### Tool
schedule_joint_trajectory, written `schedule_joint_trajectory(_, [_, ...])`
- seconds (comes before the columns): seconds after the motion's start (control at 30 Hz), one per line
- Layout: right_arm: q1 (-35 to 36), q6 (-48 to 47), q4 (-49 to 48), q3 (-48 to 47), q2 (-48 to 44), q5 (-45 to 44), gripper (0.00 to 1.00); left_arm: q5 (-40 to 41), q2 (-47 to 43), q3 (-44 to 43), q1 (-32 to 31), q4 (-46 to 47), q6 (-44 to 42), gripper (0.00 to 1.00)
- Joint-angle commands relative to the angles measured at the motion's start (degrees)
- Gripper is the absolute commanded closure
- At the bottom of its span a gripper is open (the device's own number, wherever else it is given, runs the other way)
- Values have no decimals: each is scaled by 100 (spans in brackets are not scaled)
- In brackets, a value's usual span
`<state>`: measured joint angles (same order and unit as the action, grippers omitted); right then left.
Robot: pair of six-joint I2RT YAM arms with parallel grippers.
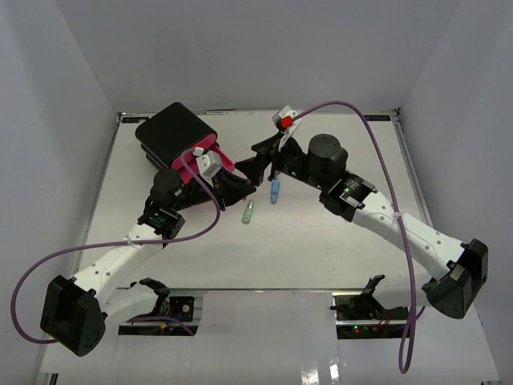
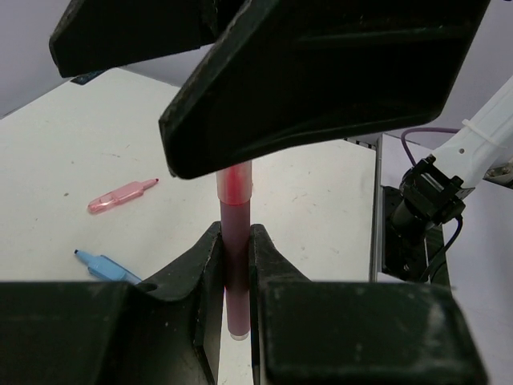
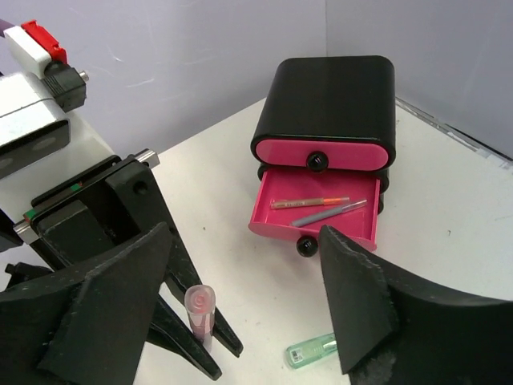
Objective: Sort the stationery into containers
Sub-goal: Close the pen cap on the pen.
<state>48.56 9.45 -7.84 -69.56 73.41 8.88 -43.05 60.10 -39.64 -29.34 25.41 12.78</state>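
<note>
Top view: the box [image 1: 172, 128] sits at 10 o'clock on the counter [image 1: 321, 249], with 1 drawer [image 1: 210, 154] pulled out toward 4 o'clock. The left hand [image 1: 234, 188] is just beside the drawer, at its 4 o'clock. The right hand [image 1: 258, 160] is near it, at 1 o'clock. A blue pen [image 1: 275, 191] and a green piece [image 1: 248, 211] lie mid-counter, with the pen at 1 o'clock of the piece.

Left wrist view: the left hand [image 2: 236, 241] is clamped on a pink pen [image 2: 236, 281] that stands upright over the counter. Another pink pen [image 2: 120, 195] lies at 9 o'clock. The blue pen [image 2: 104, 267] lies at 8 o'clock.

Right wrist view: the right hand [image 3: 244, 233] has its fingers wide apart and holds nothing. The pink pen [image 3: 200, 311] stands at 7 o'clock between the other arm's fingers. The box [image 3: 329, 100] is at 1 o'clock, with its top drawer closed. The drawer below [image 3: 276, 212] is out and holds an orange pen [image 3: 309, 202] and a grey pen [image 3: 329, 212]. The green piece [image 3: 313, 350] lies at 5 o'clock.
</note>
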Motion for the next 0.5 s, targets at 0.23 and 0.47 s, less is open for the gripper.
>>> schedule_joint_trajectory(0.23, [154,39,-236,-181,77,-89,40,104,-103,-255,8,-98,-91,100])
schedule_joint_trajectory(0.47, [198,92,-280,-137,121,-89,59,86,-103,-255,8,-89,-82,100])
